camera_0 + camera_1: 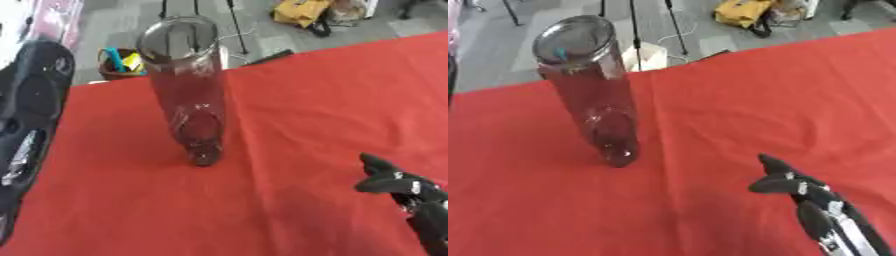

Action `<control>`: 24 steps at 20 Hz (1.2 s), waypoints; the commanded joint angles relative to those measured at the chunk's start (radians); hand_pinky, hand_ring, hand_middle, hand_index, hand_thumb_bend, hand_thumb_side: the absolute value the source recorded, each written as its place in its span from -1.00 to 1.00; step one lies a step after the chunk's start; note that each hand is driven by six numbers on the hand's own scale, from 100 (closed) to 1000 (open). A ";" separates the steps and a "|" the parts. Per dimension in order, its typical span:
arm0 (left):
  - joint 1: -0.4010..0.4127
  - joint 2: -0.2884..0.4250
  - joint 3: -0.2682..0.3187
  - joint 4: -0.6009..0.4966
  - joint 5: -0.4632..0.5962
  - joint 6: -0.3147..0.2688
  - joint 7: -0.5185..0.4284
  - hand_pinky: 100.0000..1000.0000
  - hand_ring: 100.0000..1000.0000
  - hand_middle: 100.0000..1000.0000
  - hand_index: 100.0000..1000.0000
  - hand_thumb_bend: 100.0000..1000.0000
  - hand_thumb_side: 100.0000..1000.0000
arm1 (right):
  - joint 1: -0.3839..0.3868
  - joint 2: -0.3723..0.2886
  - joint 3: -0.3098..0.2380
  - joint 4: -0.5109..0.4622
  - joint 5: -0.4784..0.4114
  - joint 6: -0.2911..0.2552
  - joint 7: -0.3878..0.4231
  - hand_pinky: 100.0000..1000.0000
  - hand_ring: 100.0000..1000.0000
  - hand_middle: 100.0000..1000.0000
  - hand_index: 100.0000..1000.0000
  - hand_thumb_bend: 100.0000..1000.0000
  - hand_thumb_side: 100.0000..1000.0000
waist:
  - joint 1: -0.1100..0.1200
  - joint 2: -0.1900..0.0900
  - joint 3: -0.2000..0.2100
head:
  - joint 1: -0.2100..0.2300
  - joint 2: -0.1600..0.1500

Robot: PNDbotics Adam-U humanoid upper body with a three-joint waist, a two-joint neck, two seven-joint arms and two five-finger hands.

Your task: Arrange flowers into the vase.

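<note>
A tall clear glass vase (191,90) stands upright on the red tablecloth (315,110), left of centre, and holds nothing that I can see. My right hand (811,192) comes in at the lower right, well to the right of the vase and nearer to me. It is open, its dark fingers (378,166) stretched toward the vase with nothing in them. A black and silver part of my left arm or hand (31,115) runs along the left edge of the left eye view, apart from the vase. No flower shows in either view.
Beyond the table's far edge lies grey floor with a small bin of coloured items (121,62), tripod legs (674,30) and a yellow bag (745,12). Red cloth stretches bare to the right of the vase.
</note>
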 commanded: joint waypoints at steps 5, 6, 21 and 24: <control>-0.005 0.039 -0.004 -0.011 0.022 0.126 0.007 -1.00 -1.00 -1.00 -1.00 -0.97 0.19 | -0.002 -0.015 -0.002 -0.020 -0.016 0.011 0.001 1.00 1.00 0.28 0.47 -1.00 0.94 | -0.003 -0.041 0.005 | -0.024 -0.083; -0.005 0.038 -0.004 -0.005 0.030 0.150 0.011 -1.00 -1.00 -1.00 -1.00 -0.99 0.22 | -0.002 -0.015 -0.003 -0.020 -0.018 0.012 0.000 1.00 1.00 0.28 0.47 -1.00 0.94 | -0.003 -0.043 0.005 | -0.025 -0.085; 0.005 0.015 -0.017 -0.029 -0.003 0.161 0.085 -1.00 -1.00 -1.00 -1.00 -0.93 0.15 | -0.006 -0.012 -0.005 -0.020 -0.025 0.011 0.006 1.00 1.00 0.28 0.47 -1.00 0.95 | -0.005 -0.034 -0.001 | -0.019 -0.061; 0.006 0.010 -0.018 -0.035 -0.013 0.113 0.081 -1.00 -1.00 -1.00 -1.00 -0.88 0.11 | -0.008 -0.008 -0.003 -0.020 -0.021 0.011 0.010 1.00 1.00 0.28 0.47 -1.00 0.95 | -0.006 -0.025 -0.002 | -0.020 -0.064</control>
